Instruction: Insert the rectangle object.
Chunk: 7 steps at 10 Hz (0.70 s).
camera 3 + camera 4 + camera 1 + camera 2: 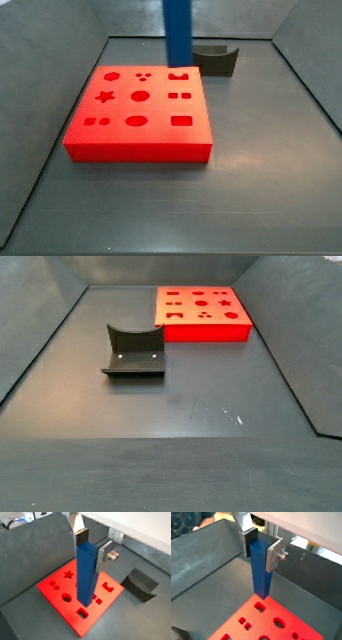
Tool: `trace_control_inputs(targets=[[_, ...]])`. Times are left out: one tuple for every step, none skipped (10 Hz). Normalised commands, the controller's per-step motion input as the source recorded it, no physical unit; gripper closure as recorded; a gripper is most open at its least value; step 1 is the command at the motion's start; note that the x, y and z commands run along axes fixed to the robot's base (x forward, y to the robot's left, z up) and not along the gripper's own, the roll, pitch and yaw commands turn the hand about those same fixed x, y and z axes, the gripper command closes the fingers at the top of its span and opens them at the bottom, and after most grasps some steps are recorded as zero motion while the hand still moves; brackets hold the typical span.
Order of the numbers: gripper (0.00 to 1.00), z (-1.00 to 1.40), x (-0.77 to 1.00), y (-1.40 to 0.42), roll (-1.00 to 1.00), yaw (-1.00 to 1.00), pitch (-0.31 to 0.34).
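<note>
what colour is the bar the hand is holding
Plain blue. The bar, clamped in the hand above the red block, shows best in a wrist view.

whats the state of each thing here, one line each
gripper: shut on the blue bar, above the red block
blue bar: held upright, lower end above the block, not yet inserted
red block: flat on the floor, shaped holes all empty
dark grey block: resting on the floor, apart from the red block, untouched

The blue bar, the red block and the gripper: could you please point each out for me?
blue bar (87,574), wrist view, middle of its front face.
red block (134,150), side view, front wall.
gripper (261,546), wrist view, between the fingertips, clamping the bar.
</note>
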Motion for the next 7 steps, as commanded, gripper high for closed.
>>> trace_control_inputs(targets=[[1.00,0.00,0.74,-0.01,0.37,0.14,-0.049],[1.00,-0.11,0.76,0.00,0.32,0.16,0.000],[1.00,-0.16,0.21,-0.21,0.06,0.14,0.000],[1.00,0.00,0.00,0.00,0.01,0.00,0.000],[1.00,-0.49,0.00,-0.14,0.17,0.00,-0.076],[1.00,-0.78,0.06,-0.14,0.26,0.00,-0.070],[1.00,-0.71,0.10,-0.10,0.29,0.00,-0.071]])
